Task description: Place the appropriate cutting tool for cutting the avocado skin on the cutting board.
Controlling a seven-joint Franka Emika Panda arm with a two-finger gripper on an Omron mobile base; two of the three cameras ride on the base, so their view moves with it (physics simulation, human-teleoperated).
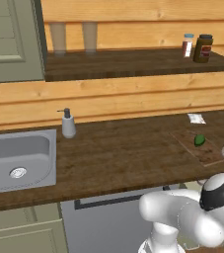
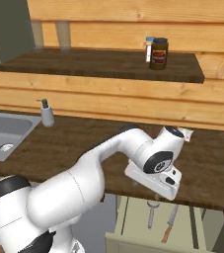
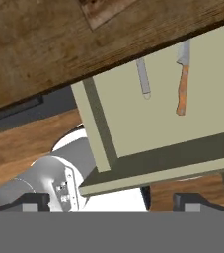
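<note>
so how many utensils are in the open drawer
2. The knife with the reddish-brown handle lies in the drawer nearer its outer side; the grey metal utensil lies beside it, apart. The countertop overhangs the drawer's back, so more may be hidden.

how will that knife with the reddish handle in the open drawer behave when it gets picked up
The knife looks stiff and slim, so it probably lifts easily. It lies flat on the drawer floor, so a grip may be shallow. Held by one end, it might pivot.
</note>
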